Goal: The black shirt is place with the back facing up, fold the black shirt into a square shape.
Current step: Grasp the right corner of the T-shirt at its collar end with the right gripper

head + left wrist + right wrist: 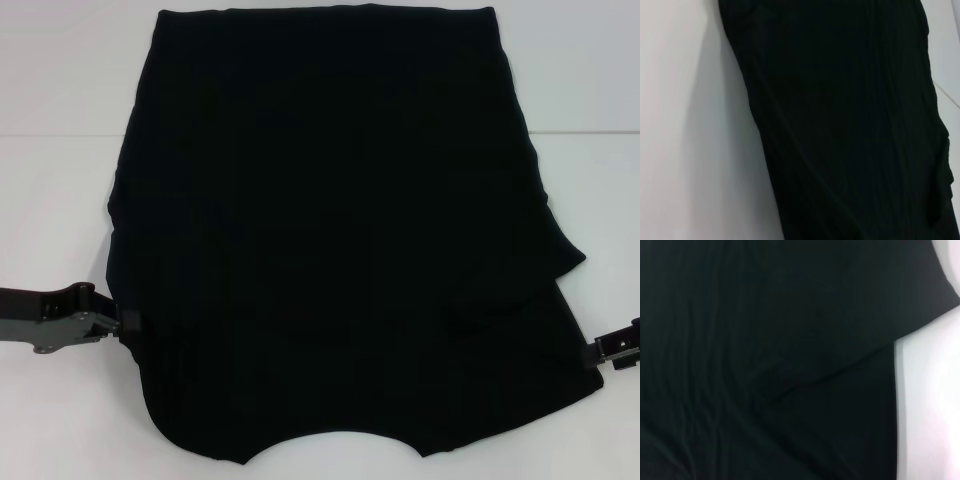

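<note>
here, black shirt [330, 230] spread flat, left claw [128, 322] and right claw [598, 352] at its near side edges

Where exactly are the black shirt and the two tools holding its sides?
black shirt [330, 220]: head view, middle of the fabric.
left tool [128, 322]: head view, tip at the shirt's edge.
right tool [600, 350]: head view, tip at the shirt's edge.

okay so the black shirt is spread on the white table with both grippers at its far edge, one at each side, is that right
Not quite. In the head view the left gripper and right gripper sit at the near part of the black shirt, one at each side, not at its far edge. It does lie on the white table.
</note>
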Robot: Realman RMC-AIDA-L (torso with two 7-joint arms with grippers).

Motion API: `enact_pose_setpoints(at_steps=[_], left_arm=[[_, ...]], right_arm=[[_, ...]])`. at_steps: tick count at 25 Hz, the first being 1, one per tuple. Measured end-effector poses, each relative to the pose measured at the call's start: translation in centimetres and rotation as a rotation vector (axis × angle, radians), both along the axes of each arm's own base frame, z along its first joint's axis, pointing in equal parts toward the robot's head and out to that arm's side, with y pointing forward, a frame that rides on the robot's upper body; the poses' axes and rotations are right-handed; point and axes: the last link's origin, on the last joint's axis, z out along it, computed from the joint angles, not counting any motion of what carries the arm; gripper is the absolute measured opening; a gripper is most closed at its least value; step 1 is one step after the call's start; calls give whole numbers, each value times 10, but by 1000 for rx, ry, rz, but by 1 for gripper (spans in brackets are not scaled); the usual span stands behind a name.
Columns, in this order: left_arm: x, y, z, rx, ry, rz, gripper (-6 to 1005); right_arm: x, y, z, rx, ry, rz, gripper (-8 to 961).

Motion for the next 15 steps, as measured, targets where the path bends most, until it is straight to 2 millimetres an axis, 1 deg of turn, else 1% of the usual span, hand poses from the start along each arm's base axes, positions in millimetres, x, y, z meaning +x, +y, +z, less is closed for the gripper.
enact_pose_setpoints(at_steps=[15], left_arm=[[1, 2, -1, 5, 3, 0, 43]], right_arm=[[-8, 4, -23, -20, -31, 36, 592]])
